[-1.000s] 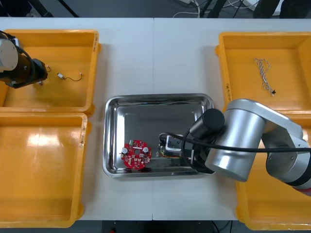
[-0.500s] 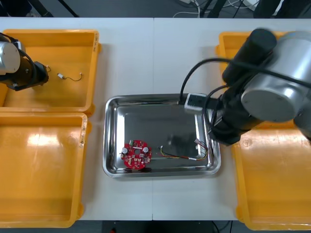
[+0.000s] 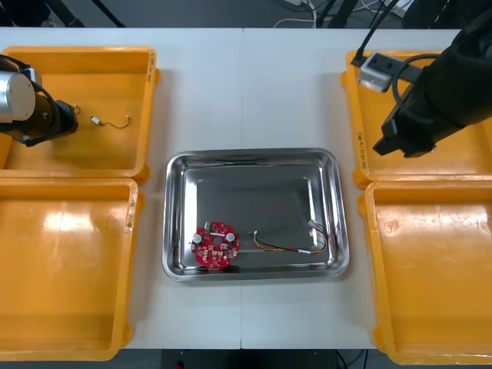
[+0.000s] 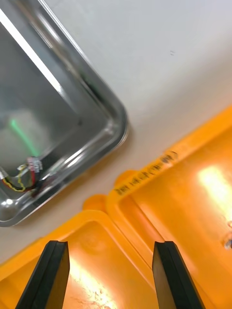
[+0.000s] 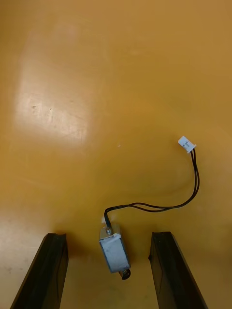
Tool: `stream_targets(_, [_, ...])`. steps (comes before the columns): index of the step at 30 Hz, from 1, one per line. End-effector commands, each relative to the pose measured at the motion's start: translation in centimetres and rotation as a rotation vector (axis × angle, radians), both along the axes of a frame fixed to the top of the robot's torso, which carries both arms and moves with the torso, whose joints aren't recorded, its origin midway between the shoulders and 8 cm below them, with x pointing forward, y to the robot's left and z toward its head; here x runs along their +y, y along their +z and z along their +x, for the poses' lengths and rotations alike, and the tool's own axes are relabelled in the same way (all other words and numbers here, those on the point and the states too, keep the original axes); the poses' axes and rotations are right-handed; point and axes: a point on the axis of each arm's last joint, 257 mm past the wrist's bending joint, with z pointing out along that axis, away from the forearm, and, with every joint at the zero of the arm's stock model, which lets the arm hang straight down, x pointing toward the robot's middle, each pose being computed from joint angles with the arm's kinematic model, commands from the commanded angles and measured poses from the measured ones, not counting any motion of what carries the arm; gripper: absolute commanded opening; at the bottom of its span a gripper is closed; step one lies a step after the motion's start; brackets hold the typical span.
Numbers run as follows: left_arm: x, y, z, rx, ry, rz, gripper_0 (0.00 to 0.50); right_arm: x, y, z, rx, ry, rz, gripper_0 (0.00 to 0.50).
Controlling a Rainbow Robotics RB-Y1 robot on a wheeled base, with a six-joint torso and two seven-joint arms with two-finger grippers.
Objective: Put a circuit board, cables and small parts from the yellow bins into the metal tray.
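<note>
In the metal tray [image 3: 254, 156] at the counter's middle, a round red circuit board [image 3: 216, 245] lies near its near-left corner, with a red and yellow cable [image 3: 288, 247] along its near edge. Farther back, the right gripper [image 4: 108, 246] hangs wide and empty over the far-right yellow bin's [image 3: 461, 157] near edge. In the far-left yellow bin [image 3: 84, 157], the left gripper [image 5: 108, 235], wide, straddles a small metal part [image 5: 114, 252] trailing a black cable [image 5: 164, 206]

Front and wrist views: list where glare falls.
Front view: white glare patches on the near left yellow plastic bin. Right wrist view: a green streak reflected in the shiny rectangular metal tray, a bright spot in the far right yellow bin. Left wrist view: a broad pale sheen in the far left yellow bin.
</note>
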Motion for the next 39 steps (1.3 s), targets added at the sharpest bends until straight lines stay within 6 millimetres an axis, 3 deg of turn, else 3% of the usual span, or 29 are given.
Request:
stream_targets(1, [-1.3, 2.1, 1.6, -0.031, -0.1, 0.083, 0.331, -3.3, 5.4, 2.8, -0.068, -0.098, 0.027, 0.5])
stream_targets(2, [-1.4, 2.2, 1.7, -0.032, -0.1, 0.081, 0.273, -3.7, 5.5, 3.1, -0.067, -0.113, 0.032, 0.5])
stream_targets(3, [-1.3, 2.2, 1.6, -0.032, -0.1, 0.083, 0.115, -4.3, 5.9, 3.5, -0.067, -0.138, 0.041, 0.5])
stream_targets(4, [-1.3, 2.2, 1.6, -0.032, -0.1, 0.083, 0.003, -4.9, 6.3, 4.0, -0.07, -0.165, 0.05, 0.5])
stream_targets(9, [-1.7, 1.9, 1.8, -0.036, -0.108, 0.092, 0.0, -7.6, 7.7, 5.7, -0.096, -0.273, 0.05, 0.5])
stream_targets(17, [-1.4, 1.7, 1.4, -0.016, -0.108, 0.096, 0.0, -11.0, 7.8, 8.0, -0.058, -0.435, 0.073, 0.5])
stream_targets(26, [-1.7, 6.0, -0.6, 0.034, -0.128, 0.092, 0.0, -14.2, 5.5, 8.4, 0.005, -0.553, 0.015, 0.5])
stream_targets(31, [-2.4, 7.9, -1.7, 0.057, -0.147, 0.111, 0.0, -14.4, 4.1, 10.1, 0.01, -0.587, 0.054, 0.5])
stream_targets(39, [-5.4, 10.7, -4.1, 0.099, -0.202, 0.154, 0.0, -13.1, 1.4, 12.9, -0.017, -0.588, 0.096, 0.5])
